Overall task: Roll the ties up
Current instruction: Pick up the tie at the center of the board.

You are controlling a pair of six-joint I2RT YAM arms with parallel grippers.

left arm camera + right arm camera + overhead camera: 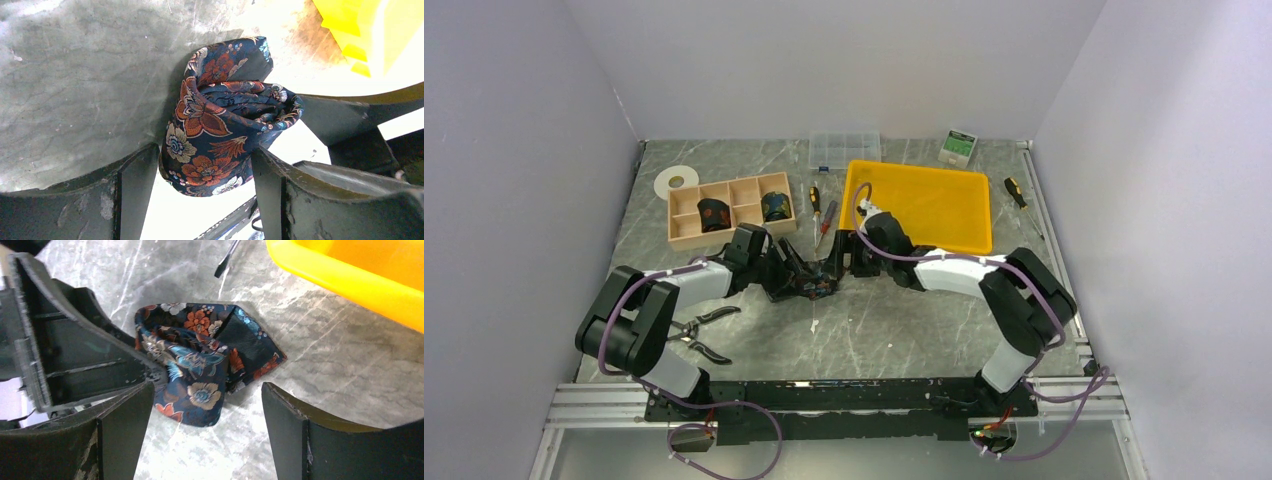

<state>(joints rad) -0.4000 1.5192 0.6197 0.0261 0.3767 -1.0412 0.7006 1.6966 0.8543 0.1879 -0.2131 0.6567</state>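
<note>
Where the two arms meet at mid-table, the tie (814, 288) lies as a loose, squat coil on the table (904, 320), just in front of the tray (919, 166). The winding is uneven. In the right wrist view the bundle's long axis runs from the left gripper's side across toward the tray, and the pointed tip sticks out of the coil on the tray side with its black lining up. From the top camera the coil is too small to read an axis.

The left gripper (200, 192) has its jaws set wide, but the coil fills the gap. The fabric sits against both fingers (135, 200) and narrows between them, so the tie is grasped.

The right gripper (207, 427) has its jaws released and spread wide. The coil lies just ahead of the gap, clear of the tray-side finger (295, 440) and close to the other one; contact there cannot be told.

A screwdriver (225, 262) tip lies beyond the tie. Further left stands a wooden box (682, 238) holding two coiled ties (714, 215), one in the right-end compartment and one nearer the left. Pliers (704, 335) lie by the left arm, well apart from the coil
</note>
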